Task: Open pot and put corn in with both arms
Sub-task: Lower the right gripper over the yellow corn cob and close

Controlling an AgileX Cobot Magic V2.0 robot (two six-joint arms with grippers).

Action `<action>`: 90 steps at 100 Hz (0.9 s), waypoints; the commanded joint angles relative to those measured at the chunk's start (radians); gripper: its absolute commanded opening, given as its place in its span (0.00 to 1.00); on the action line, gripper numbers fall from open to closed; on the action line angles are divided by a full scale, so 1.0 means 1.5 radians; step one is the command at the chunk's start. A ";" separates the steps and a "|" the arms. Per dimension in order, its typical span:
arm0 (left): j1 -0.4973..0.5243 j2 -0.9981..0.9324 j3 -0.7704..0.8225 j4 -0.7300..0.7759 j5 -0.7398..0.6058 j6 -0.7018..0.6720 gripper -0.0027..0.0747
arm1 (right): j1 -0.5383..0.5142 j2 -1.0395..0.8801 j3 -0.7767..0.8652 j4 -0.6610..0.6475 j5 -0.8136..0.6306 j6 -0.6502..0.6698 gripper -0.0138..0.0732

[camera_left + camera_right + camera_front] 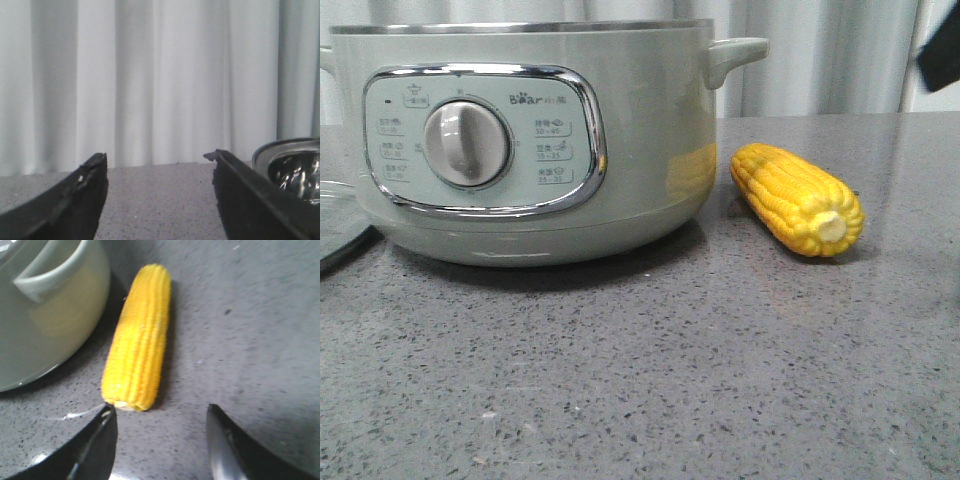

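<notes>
The pale-green pot [535,150] stands on the table at the left, control panel and grey dial facing me, with no lid on its steel rim. The yellow corn [798,198] lies on the table just right of the pot, pale cut end toward me. In the right wrist view the corn [137,340] lies beside the pot [45,315]. My right gripper [160,409] is open and empty, hovering just short of the corn's cut end. My left gripper [160,157] is open and empty over bare table, facing the curtain.
A steel-rimmed glass lid [335,225] lies on the table left of the pot; it also shows in the left wrist view [290,165]. A dark part of the right arm [940,55] shows at the top right. White curtains hang behind the grey speckled table [650,380].
</notes>
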 commanded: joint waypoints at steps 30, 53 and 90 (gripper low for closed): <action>0.001 -0.094 -0.023 0.000 0.020 -0.006 0.56 | 0.027 0.260 -0.179 0.028 0.041 -0.003 0.53; 0.001 -0.095 -0.023 0.000 0.023 -0.006 0.56 | 0.028 0.328 -0.205 0.043 0.067 -0.003 0.52; 0.001 -0.095 -0.023 0.000 0.023 -0.006 0.56 | 0.025 0.333 -0.205 0.039 0.115 -0.001 0.08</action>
